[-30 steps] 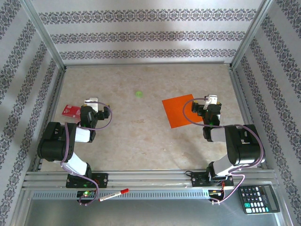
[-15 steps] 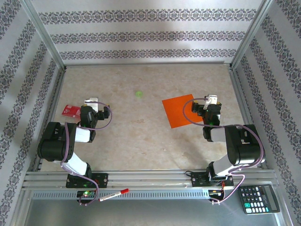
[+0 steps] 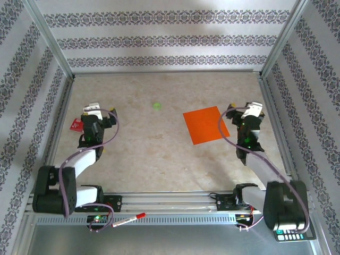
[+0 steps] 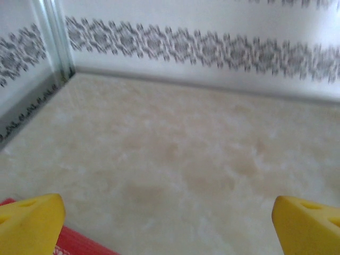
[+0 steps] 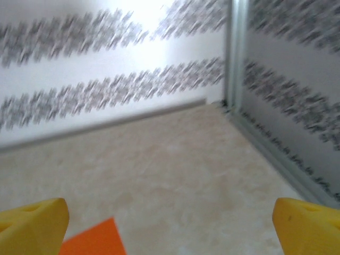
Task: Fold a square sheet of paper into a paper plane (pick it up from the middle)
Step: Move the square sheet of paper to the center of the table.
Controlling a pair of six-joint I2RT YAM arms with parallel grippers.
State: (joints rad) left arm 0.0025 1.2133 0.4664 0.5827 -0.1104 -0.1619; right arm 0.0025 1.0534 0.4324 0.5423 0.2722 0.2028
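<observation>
While the square sheet of paper (image 3: pixel 206 125) lies flat, the left hand (image 4: pixel 169 222) and right hand (image 5: pixel 170 226) hover spread wide, empty.

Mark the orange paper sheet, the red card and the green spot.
square sheet of paper (image 3: pixel 206 125), top view, its flat middle.
red card (image 3: pixel 76 125), top view, exposed left corner.
green spot (image 3: pixel 156 105), top view, its centre.

Tally, standing at the table: two arms, the left arm (image 3: pixel 79 159) and the right arm (image 3: pixel 264 169). One square sheet of paper (image 3: pixel 206 125). One red card (image 3: pixel 76 125) (partly hidden by the left arm). One green spot (image 3: pixel 156 105). One red-capped marker (image 3: pixel 129 219). One calculator (image 3: pixel 297 237).
</observation>
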